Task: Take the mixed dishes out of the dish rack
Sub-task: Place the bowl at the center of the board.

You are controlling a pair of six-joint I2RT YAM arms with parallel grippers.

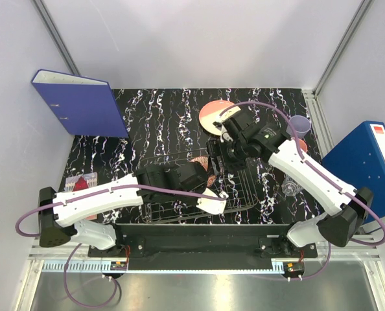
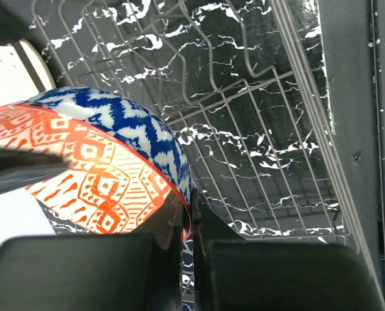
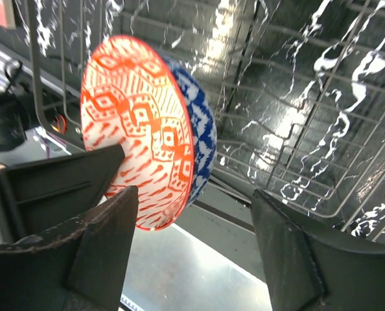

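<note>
The dark marbled bench (image 1: pixel 147 116) carries the dish rack (image 1: pixel 251 197), which lies beneath both end effectors. The large pink plate (image 1: pixel 213 113) rests on the bench just beyond the right end effector (image 3: pixel 192 197), already out of the rack. The patterned bowl (image 2: pixel 102 162) hangs tilted on edge above the rack wires. Its rim is pinched in the left end effector (image 2: pixel 187 227), fingers pressed together on it. The right end effector is spread wide just beside the bowl; I cannot tell whether it touches. I'd say the bowl is being unloaded, and next comes a handover or carrying it clear, which needs a steady grip on that thin rim.
</note>
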